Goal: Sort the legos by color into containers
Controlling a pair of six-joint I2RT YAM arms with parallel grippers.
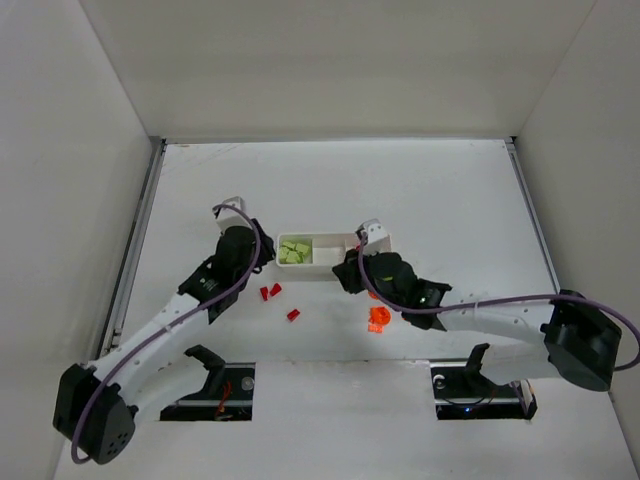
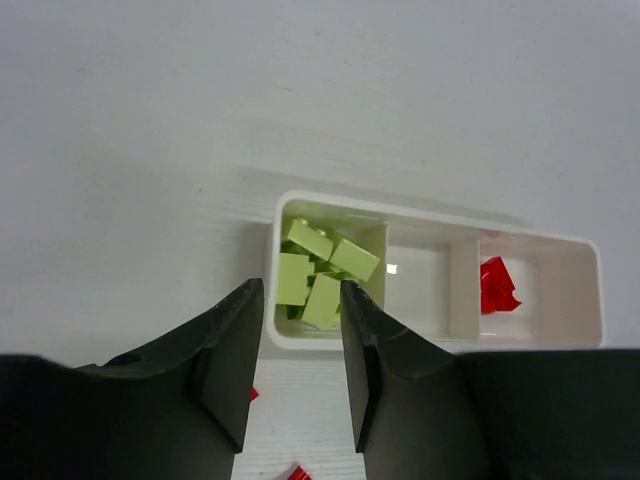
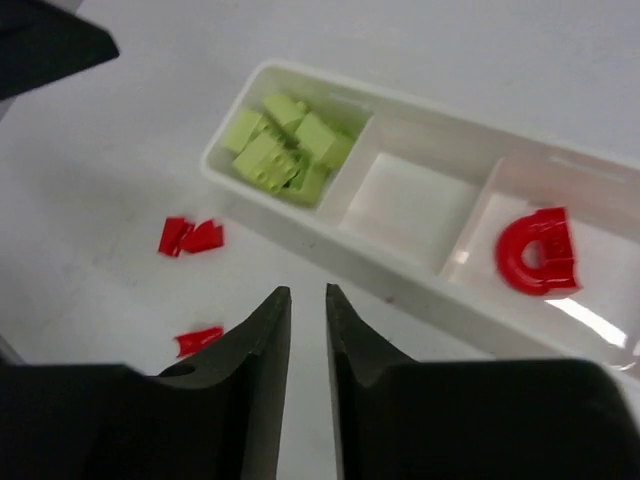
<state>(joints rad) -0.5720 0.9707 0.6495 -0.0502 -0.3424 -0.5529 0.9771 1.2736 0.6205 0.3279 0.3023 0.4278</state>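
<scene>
At centre of white table (image 1: 400,190), small shallow white plastic tray (image 1: 330,253) — three compartments, long axis running left-right.
Left compartment: heap of pale yellow-green plastic bricks (image 2: 320,270).
Right compartment: red curved plastic piece (image 3: 537,252).
On table just in front of tray: loose red bricks (image 3: 190,236); orange pieces (image 1: 378,318) further right.
Left gripper (image 2: 298,300) — fingers apart, holding nothing, over tray's left end.
Right gripper (image 3: 308,295) — fingers drawn nearly together, nothing seen between.

From above, the right arm (image 1: 400,282) hid the 3 o'clock end of the tray (image 1: 328,253), and the orange legos (image 1: 379,318) near that arm were too small to count. In the left wrist view a red lego (image 2: 297,472) was cut off at the 6 o'clock edge.
</scene>
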